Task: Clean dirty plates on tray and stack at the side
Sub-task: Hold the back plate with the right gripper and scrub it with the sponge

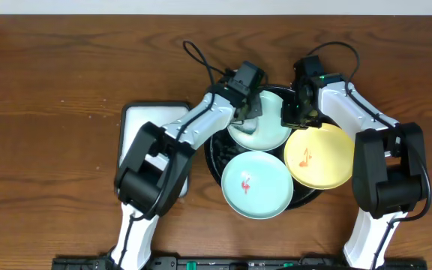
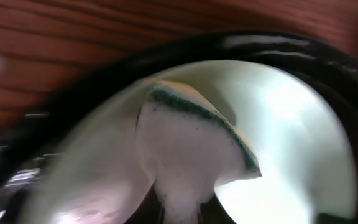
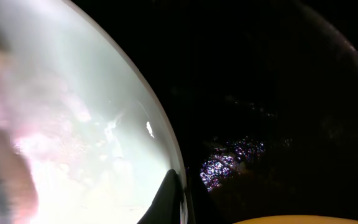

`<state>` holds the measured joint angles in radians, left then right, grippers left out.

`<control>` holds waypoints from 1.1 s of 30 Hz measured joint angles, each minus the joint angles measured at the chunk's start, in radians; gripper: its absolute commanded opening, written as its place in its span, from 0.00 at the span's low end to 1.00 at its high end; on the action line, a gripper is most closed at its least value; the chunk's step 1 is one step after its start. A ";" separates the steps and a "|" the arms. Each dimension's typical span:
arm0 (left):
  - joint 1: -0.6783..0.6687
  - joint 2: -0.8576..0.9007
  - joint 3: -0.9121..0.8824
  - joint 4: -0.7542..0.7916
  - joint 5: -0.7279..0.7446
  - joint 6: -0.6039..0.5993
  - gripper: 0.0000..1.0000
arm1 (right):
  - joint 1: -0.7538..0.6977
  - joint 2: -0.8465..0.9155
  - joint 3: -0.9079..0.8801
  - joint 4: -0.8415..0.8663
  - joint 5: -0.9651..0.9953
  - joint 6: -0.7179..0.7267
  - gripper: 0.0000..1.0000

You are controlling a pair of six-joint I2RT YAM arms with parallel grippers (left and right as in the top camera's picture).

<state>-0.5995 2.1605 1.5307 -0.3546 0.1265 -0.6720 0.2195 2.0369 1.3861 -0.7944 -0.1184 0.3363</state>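
Wooden tabletop (image 1: 51,75): my left gripper (image 1: 252,111) clamps a foamy green-backed sponge (image 2: 191,155) on a pale mint plate (image 1: 265,133); right gripper (image 1: 297,114) pinches its rim, yellow plate (image 1: 328,161) just beside.

Tray (image 1: 216,163) crowding, worktop (image 1: 43,150) lying open
The left claw (image 1: 252,107) with its sponge (image 2: 191,143) and the right claw (image 1: 295,112) are closing off the rear plate (image 1: 270,133). The front plate (image 1: 256,184) and yellow plate (image 1: 319,156) are covering the near half, and a white tray (image 1: 137,120) is blocking the left.
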 measured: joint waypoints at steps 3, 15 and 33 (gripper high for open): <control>-0.010 0.026 0.016 0.044 0.074 -0.054 0.08 | 0.000 -0.002 0.000 -0.007 0.008 0.002 0.01; -0.013 0.061 0.030 0.056 0.363 -0.149 0.07 | -0.003 -0.003 0.000 -0.019 0.023 0.012 0.01; 0.151 0.022 0.067 -0.232 0.241 0.035 0.08 | -0.002 -0.003 0.000 -0.007 0.015 0.012 0.01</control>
<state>-0.4484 2.1822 1.5978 -0.5865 0.3679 -0.6369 0.2176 2.0335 1.3861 -0.8013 -0.1036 0.3481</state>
